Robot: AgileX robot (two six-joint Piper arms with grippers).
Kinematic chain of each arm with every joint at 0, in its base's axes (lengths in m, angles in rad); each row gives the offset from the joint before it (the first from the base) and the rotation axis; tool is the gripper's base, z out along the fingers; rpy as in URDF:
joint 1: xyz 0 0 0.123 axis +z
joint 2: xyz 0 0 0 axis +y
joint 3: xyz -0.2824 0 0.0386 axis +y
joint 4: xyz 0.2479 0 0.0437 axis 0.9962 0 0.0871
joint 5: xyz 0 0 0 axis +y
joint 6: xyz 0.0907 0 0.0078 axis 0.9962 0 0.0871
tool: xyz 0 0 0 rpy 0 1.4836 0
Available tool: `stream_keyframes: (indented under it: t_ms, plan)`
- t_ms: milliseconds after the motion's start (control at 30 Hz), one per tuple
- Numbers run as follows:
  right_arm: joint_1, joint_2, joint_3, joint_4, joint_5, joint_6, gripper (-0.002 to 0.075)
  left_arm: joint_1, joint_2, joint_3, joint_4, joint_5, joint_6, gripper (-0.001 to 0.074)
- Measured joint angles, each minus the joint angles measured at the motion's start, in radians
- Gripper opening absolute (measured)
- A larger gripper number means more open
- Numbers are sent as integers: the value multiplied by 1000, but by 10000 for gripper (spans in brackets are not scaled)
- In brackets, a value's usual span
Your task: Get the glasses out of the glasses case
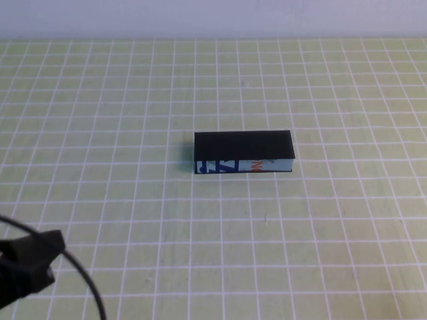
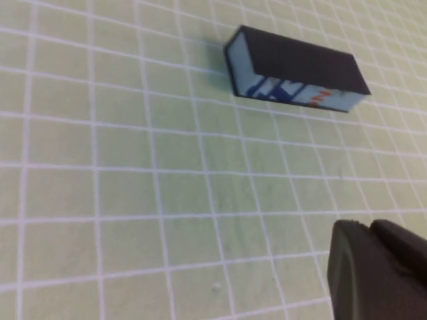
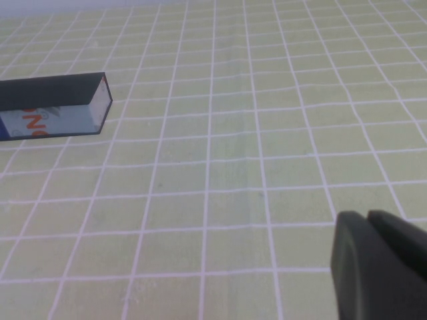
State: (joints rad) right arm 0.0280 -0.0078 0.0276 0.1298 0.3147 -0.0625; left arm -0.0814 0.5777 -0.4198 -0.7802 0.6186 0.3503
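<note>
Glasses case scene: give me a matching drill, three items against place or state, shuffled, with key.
Items:
1. glasses case
2. left gripper
3. right gripper

States:
A. seen only in its own wrist view, away from the case
B. lid closed, mid-table
C. at the table's near left corner, holding nothing

Pairs: 1-B, 2-C, 3-A
</note>
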Motion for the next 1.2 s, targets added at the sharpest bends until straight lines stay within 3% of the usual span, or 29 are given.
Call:
stream_keyframes:
  t_ms: [300,433,800,1000,1200]
  plan:
    - [0,0,0,0,0,0,-18,0,594,-368,-366,176,566,-2]
    - [0,0,0,0,0,0,-18,0,818,-539,-477,274,705,-2]
    - [0,0,0,0,0,0,-18,-104,1311,-1027,-471,379,700,-2]
    - [0,0,0,0,0,0,-18,-180,1455,-1204,-407,386,643,-2]
    - [0,0,0,30,-30,0,-16,-193,1545,-1364,-385,408,566,-2]
